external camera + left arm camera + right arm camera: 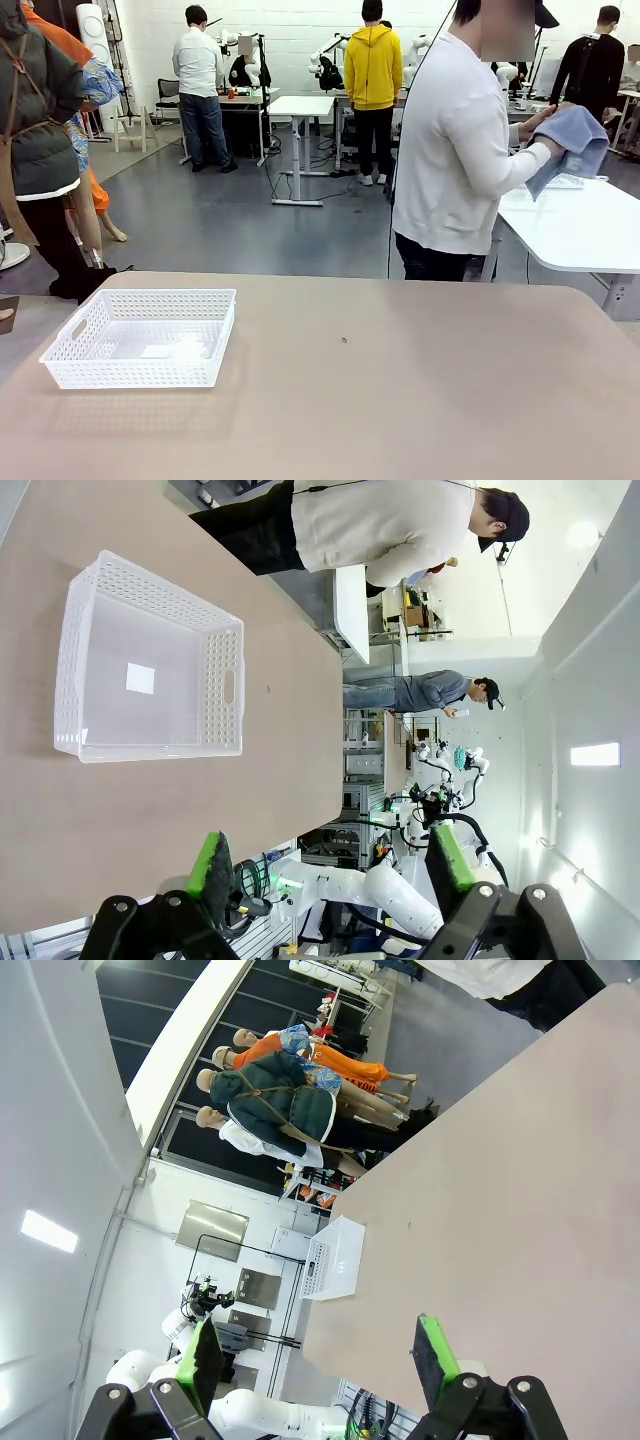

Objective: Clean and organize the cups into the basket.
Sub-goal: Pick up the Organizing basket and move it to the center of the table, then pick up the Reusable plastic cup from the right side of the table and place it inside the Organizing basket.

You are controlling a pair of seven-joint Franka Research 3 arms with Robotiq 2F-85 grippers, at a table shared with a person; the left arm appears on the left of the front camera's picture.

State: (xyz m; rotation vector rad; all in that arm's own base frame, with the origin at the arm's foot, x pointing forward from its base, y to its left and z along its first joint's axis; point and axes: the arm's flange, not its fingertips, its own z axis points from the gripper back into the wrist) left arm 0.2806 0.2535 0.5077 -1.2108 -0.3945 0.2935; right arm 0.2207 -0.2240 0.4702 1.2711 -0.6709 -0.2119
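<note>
Right now both arms hang back with nothing in them: the left gripper [330, 860] has its green pads [212, 865] spread wide over bare table [400, 400], and the right gripper [320, 1352] is spread just as wide. The white basket [150, 292] lies well ahead of the left gripper, off toward its left finger, with only a white label [140, 678] on its floor. From the right gripper it sits far ahead, in line with the gap between its fingers and near the table's edge. Beyond the far edge of the table, across from both grippers, the person [450, 150] is turned away, both hands buried in a blue cloth [570, 145]. Whether a cup is inside that cloth I cannot tell. To my eye the work has barely begun. The trouble I would watch for is the handover: a paper cup is soft and tapered, so a hard squeeze could crush it and a light one could let it slide out. The basket looks light too, and an arm coming in low could shove it along the table or catch its rim.
</note>
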